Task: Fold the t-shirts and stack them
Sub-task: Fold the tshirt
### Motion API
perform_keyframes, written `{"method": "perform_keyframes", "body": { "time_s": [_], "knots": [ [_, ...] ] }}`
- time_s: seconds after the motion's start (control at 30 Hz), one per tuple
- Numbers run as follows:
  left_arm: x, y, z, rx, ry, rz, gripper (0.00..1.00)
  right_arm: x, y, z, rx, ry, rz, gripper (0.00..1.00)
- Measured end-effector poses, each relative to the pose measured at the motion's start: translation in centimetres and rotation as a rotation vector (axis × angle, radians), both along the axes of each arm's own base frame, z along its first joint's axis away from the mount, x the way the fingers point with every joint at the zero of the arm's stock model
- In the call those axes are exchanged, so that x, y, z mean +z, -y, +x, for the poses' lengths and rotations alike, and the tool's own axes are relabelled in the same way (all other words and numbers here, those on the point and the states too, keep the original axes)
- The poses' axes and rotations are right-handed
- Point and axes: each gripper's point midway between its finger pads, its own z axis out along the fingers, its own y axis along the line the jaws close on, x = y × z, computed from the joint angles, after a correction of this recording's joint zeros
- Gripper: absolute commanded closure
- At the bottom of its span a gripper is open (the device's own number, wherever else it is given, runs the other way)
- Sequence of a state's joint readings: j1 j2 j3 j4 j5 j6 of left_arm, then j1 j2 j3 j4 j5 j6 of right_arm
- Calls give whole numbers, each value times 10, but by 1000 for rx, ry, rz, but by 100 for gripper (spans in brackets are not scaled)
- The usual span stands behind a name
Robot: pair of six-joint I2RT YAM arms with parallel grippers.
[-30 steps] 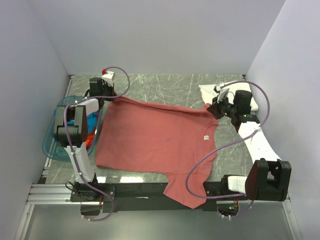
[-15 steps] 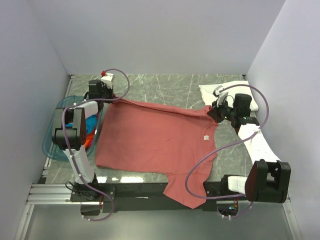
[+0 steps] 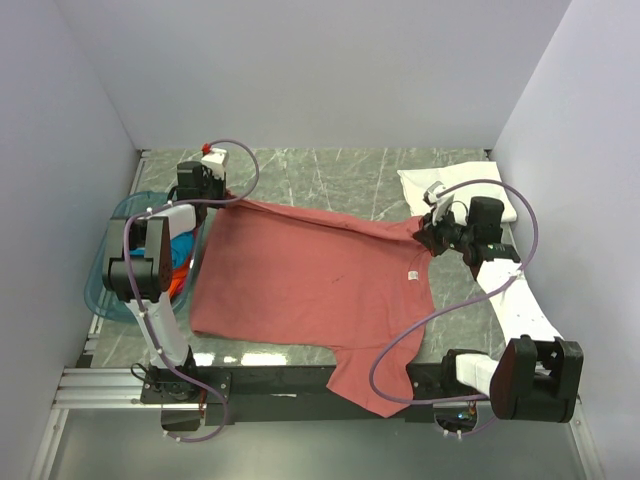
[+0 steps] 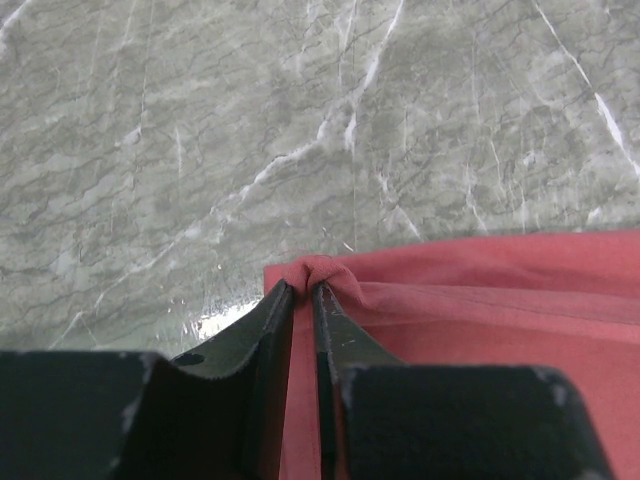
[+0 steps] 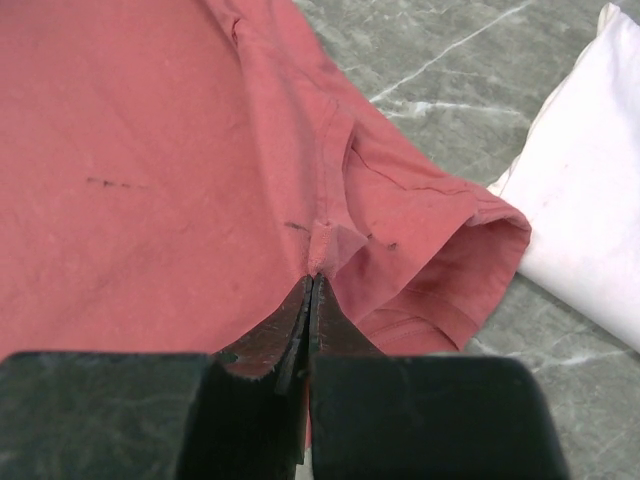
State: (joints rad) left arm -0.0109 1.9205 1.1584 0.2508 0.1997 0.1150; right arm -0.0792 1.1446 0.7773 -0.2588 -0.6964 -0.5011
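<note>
The dusty-red t-shirt [image 3: 310,275] lies spread on the grey marble table, its white neck label [image 3: 411,273] at the right and one sleeve hanging over the near edge. My left gripper [image 3: 222,196] is shut on the shirt's far-left corner, pinched cloth showing at the fingertips [image 4: 305,283]. My right gripper [image 3: 424,228] is shut on a fold of the shirt by its far-right sleeve [image 5: 318,262]. A folded white t-shirt [image 3: 455,190] lies at the far right, also in the right wrist view [image 5: 585,220]. Teal-blue and orange shirts [image 3: 180,262] lie in the basket.
A translucent blue plastic basket [image 3: 100,290] stands at the table's left edge beside the left arm. Grey walls close in the table at the back and both sides. Bare marble [image 3: 320,175] shows behind the red shirt.
Both grippers keep hold of the red shirt. The right gripper has shifted slightly toward the near side and the far edge of the shirt looks pulled a little straighter.
</note>
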Motion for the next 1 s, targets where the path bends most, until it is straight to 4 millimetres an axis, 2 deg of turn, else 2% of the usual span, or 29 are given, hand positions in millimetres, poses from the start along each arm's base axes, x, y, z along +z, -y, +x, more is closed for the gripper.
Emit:
{"method": "perform_keyframes", "body": {
  "time_s": [0.4, 1.0],
  "knots": [
    [7, -3, -2, 13, 24, 7, 80, -5, 0, -4, 12, -7, -8, 100],
    [1, -5, -10, 27, 19, 16, 78, -12, -1, -9, 13, -24, -7, 100]
  ]
}}
